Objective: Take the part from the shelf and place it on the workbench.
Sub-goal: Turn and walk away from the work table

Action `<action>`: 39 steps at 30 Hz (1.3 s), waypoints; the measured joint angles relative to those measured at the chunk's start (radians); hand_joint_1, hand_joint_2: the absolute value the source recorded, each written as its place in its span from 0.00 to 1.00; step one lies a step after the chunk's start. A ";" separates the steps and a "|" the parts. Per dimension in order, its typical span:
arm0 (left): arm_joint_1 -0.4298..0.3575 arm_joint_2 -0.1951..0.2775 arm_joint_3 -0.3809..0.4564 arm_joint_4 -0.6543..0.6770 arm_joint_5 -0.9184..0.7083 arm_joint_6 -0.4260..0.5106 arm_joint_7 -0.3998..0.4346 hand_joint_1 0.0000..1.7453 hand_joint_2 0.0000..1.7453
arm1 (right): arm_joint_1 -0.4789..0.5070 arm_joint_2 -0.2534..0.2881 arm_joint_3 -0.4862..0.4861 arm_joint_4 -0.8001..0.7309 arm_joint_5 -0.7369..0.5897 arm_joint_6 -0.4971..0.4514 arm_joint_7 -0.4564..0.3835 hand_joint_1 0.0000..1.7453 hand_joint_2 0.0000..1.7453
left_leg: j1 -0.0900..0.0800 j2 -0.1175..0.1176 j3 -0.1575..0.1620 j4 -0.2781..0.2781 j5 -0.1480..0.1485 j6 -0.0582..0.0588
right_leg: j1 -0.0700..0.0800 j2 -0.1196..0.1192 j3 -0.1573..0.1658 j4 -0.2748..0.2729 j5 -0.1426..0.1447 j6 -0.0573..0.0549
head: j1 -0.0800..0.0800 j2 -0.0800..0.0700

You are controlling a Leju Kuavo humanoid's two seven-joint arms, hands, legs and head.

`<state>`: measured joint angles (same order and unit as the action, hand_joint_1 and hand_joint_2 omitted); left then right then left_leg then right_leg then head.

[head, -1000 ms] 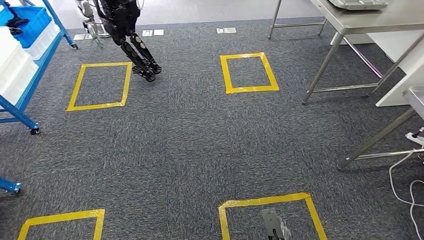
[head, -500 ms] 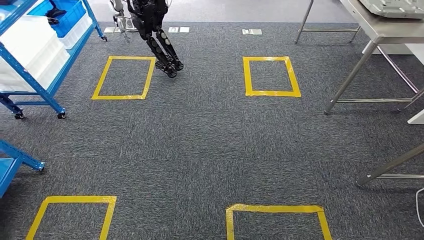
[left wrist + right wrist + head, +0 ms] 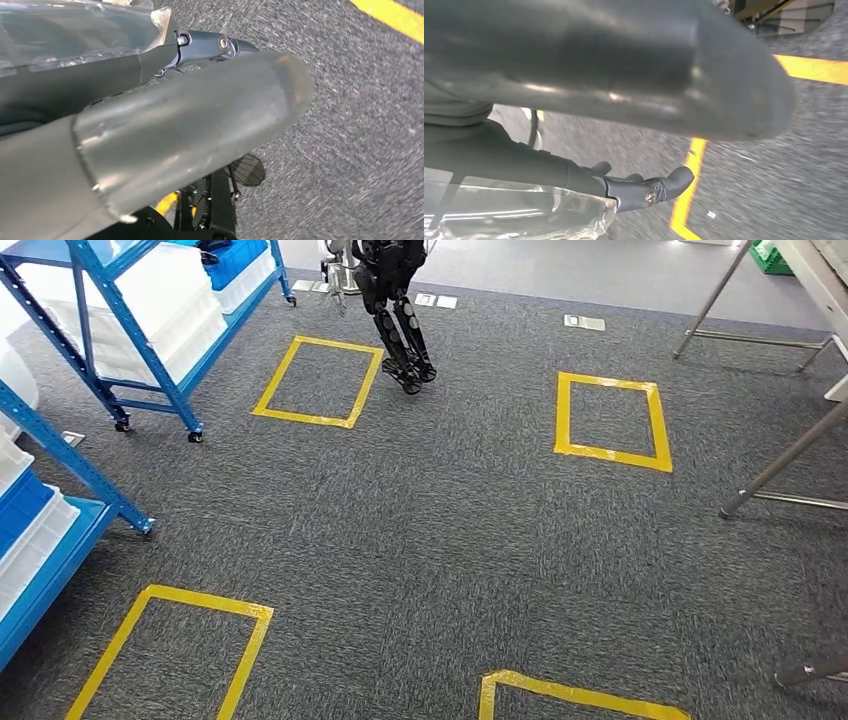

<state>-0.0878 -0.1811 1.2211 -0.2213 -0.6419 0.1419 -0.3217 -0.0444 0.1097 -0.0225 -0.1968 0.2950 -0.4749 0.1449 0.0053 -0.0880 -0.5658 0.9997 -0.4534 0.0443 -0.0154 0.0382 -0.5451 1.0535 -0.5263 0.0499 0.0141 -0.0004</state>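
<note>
- Two blue shelf racks (image 3: pixel 130 330) stood at the left of my head view, loaded with white bins (image 3: pixel 165 300) and a blue bin (image 3: pixel 235 260).
- Four yellow tape squares (image 3: pixel 318 381) marked the grey carpet (image 3: pixel 450 540).
- Metal legs of the surface (image 3: pixel 780 455) showed at the right edge.
- Another dark humanoid robot (image 3: pixel 395 300) stood at the far side, near one tape square.
- My left hand (image 3: pixel 190 120) hung over the carpet; I could not tell how its fingers (image 3: pixel 215 45) were set.
- My right hand (image 3: pixel 624 75) also hung over the carpet, fingers (image 3: pixel 659 187) curled inward, apparently around nothing.
- I could not make out the part anywhere.
</note>
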 joint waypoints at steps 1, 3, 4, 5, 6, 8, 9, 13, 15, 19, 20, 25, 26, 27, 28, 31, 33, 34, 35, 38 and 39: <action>0.000 0.000 0.000 0.000 0.000 0.001 -0.001 0.00 0.00 | -0.001 0.000 0.002 0.001 0.004 -0.003 0.000 0.00 0.00 | -0.001 -0.009 -0.001 0.002 -0.001 -0.005 | -0.001 0.012 0.015 -0.040 0.015 -0.004 | -0.001 0.000; 0.000 0.001 0.000 0.000 0.000 0.004 -0.002 0.00 0.00 | -0.005 0.001 0.005 0.003 0.007 -0.007 0.000 0.00 0.00 | -0.002 -0.023 -0.004 0.002 -0.001 -0.017 | 0.004 0.009 0.023 -0.057 0.023 -0.021 | -0.002 0.000; 0.001 0.001 0.000 0.000 0.000 0.006 -0.003 0.00 0.00 | -0.007 0.002 0.006 0.003 0.006 -0.009 0.000 0.00 0.00 | 0.000 -0.025 -0.006 0.003 -0.001 -0.022 | 0.003 0.000 0.025 -0.058 0.025 -0.030 | -0.003 0.000; 0.003 0.002 0.000 0.000 0.000 0.007 -0.003 0.00 0.00 | -0.009 0.003 0.006 0.003 0.002 -0.011 0.000 0.00 0.00 | 0.002 -0.015 -0.011 0.008 -0.005 -0.027 | 0.001 -0.008 0.028 -0.060 0.028 -0.037 | -0.003 0.000; 0.003 0.003 0.000 0.000 0.000 0.009 -0.002 0.00 0.00 | -0.010 0.004 0.006 0.003 -0.002 -0.012 0.000 0.00 0.00 | 0.003 0.007 -0.020 0.028 -0.019 -0.032 | -0.001 -0.017 0.031 -0.062 0.031 -0.044 | -0.005 0.000; 0.002 0.004 0.000 0.000 0.001 0.015 -0.001 0.00 0.00 | -0.008 0.004 0.005 0.004 -0.006 -0.013 0.003 0.00 0.00 | 0.004 0.059 -0.065 0.124 -0.077 -0.039 | 0.000 -0.038 0.032 -0.065 0.032 -0.054 | -0.010 0.000; 0.002 0.004 0.000 0.000 0.002 0.019 0.000 0.00 0.00 | -0.006 0.003 0.005 0.005 -0.006 -0.013 0.006 0.00 0.00 | 0.005 0.073 -0.097 0.192 -0.111 -0.042 | 0.003 -0.050 0.031 -0.065 0.030 -0.058 | -0.012 0.000; 0.003 0.003 0.001 0.001 0.004 0.036 0.007 0.00 0.00 | -0.004 -0.005 0.005 0.009 -0.001 -0.010 0.018 0.00 0.00 | 0.008 0.092 -0.116 0.231 -0.095 -0.046 | 0.007 -0.096 0.035 -0.064 0.024 -0.064 | -0.013 0.000; 0.002 0.004 0.001 0.001 0.003 0.041 0.008 0.00 0.00 | -0.005 -0.007 0.005 0.009 -0.001 -0.010 0.018 0.00 0.00 | 0.005 0.128 -0.043 0.096 -0.037 -0.040 | 0.012 -0.113 0.040 -0.063 0.018 -0.060 | -0.013 0.000; -0.001 0.003 0.001 0.001 -0.005 0.043 0.008 0.00 0.00 | -0.008 -0.006 0.005 0.008 -0.001 -0.013 0.013 0.00 0.00 | -0.006 0.133 -0.004 0.013 -0.017 -0.022 | 0.023 -0.144 0.048 -0.064 0.008 -0.043 | -0.008 0.000; -0.001 0.003 0.001 0.001 -0.007 0.043 0.008 0.00 0.00 | -0.009 -0.006 0.005 0.008 -0.001 -0.014 0.012 0.00 0.00 | -0.005 0.123 -0.003 0.008 -0.014 -0.016 | 0.022 -0.140 0.048 -0.059 0.004 -0.038 | -0.009 0.000; -0.005 0.004 0.000 0.001 -0.010 0.042 0.007 0.00 0.00 | -0.004 -0.004 0.005 0.009 0.000 -0.015 0.008 0.00 0.00 | 0.001 0.070 -0.001 -0.004 -0.001 0.006 | 0.009 -0.048 -0.069 0.186 -0.105 -0.038 | -0.004 0.000; -0.005 0.004 0.000 0.001 -0.011 0.042 0.007 0.00 0.00 | -0.003 -0.004 0.005 0.009 0.001 -0.016 0.006 0.00 0.00 | 0.000 0.057 -0.001 -0.003 -0.001 0.006 | 0.007 -0.045 -0.091 0.227 -0.115 -0.034 | -0.004 0.000; -0.004 0.004 0.000 0.001 -0.012 0.042 0.007 0.00 0.00 | -0.001 -0.004 0.005 0.009 0.002 -0.018 0.002 0.00 0.00 | 0.001 0.042 0.000 -0.003 -0.001 0.006 | 0.005 -0.044 -0.095 0.230 -0.106 -0.026 | -0.004 0.000; -0.004 0.003 0.000 0.002 -0.013 0.042 0.007 0.00 0.00 | -0.001 -0.005 0.005 0.009 0.004 -0.020 -0.001 0.00 0.00 | 0.001 0.029 0.001 -0.002 -0.001 0.005 | 0.003 -0.041 -0.079 0.191 -0.082 -0.015 | -0.004 0.000; -0.004 0.002 0.000 0.003 -0.014 0.045 0.007 0.00 0.00 | 0.000 -0.006 0.005 0.010 0.013 -0.026 -0.010 0.00 0.00 | 0.001 -0.007 0.001 0.005 -0.004 -0.006 | -0.007 0.001 0.003 -0.003 0.001 0.002 | -0.003 0.000; -0.003 0.003 0.000 0.003 -0.012 0.049 0.007 0.00 0.00 | -0.003 -0.007 0.006 0.011 0.020 -0.026 -0.013 0.00 0.00 | 0.000 -0.021 -0.003 0.008 -0.005 -0.019 | -0.006 0.013 0.019 -0.044 0.015 -0.010 | -0.004 0.000; -0.001 0.003 0.001 0.003 -0.011 0.051 0.007 0.00 0.00 | -0.006 -0.007 0.006 0.011 0.022 -0.026 -0.013 0.00 0.00 | 0.001 -0.028 -0.005 0.007 -0.004 -0.025 | -0.005 0.004 0.021 -0.046 0.018 -0.019 | -0.004 0.000; 0.001 0.003 0.001 0.003 -0.010 0.054 0.007 0.00 0.00 | -0.008 -0.006 0.006 0.011 0.024 -0.026 -0.013 0.00 0.00 | 0.004 -0.028 -0.008 0.009 -0.005 -0.029 | -0.006 -0.005 0.024 -0.047 0.021 -0.027 | -0.005 0.000; 0.002 0.002 0.001 0.003 -0.010 0.059 0.005 0.00 0.00 | -0.006 -0.006 0.006 0.011 0.024 -0.025 -0.012 0.00 0.00 | 0.006 0.035 -0.053 0.101 -0.064 -0.041 | -0.008 -0.036 0.026 -0.052 0.027 -0.051 | -0.012 0.000; 0.002 0.001 0.001 0.004 -0.010 0.059 0.004 0.00 0.00 | -0.003 -0.006 0.006 0.011 0.023 -0.025 -0.012 0.00 0.00 | 0.005 0.059 -0.084 0.166 -0.099 -0.044 | -0.005 -0.048 0.025 -0.052 0.026 -0.056 | -0.015 0.000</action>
<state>-0.0861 -0.1797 1.2217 -0.2177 -0.6520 0.2013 -0.3173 -0.0478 0.1035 -0.0160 -0.1856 0.3178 -0.4998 0.1328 0.0108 -0.0291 -0.6499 1.1657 -0.5525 0.0004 -0.0202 -0.0097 -0.5201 1.0014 -0.5000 -0.0059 -0.0013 -0.0004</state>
